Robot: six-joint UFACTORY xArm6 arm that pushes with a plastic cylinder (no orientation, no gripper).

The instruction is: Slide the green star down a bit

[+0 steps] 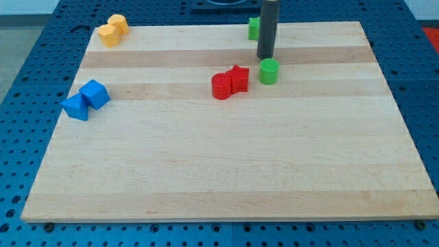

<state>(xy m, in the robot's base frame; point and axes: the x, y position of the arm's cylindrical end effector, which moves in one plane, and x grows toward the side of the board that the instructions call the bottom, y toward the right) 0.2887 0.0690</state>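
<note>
A green block (253, 27), partly hidden behind the rod, sits near the board's top edge; its shape is hard to make out, and it may be the star. A green cylinder (269, 71) stands lower, right of centre. My tip (265, 57) rests on the board between the two, just above the cylinder and below and slightly right of the upper green block. It touches neither that I can see.
Two red blocks (230, 82) touch each other just left of the green cylinder. Two blue blocks (86, 100) sit at the left edge. Two yellow blocks (113, 30) sit at the top left corner. The wooden board (219, 165) lies on a blue perforated table.
</note>
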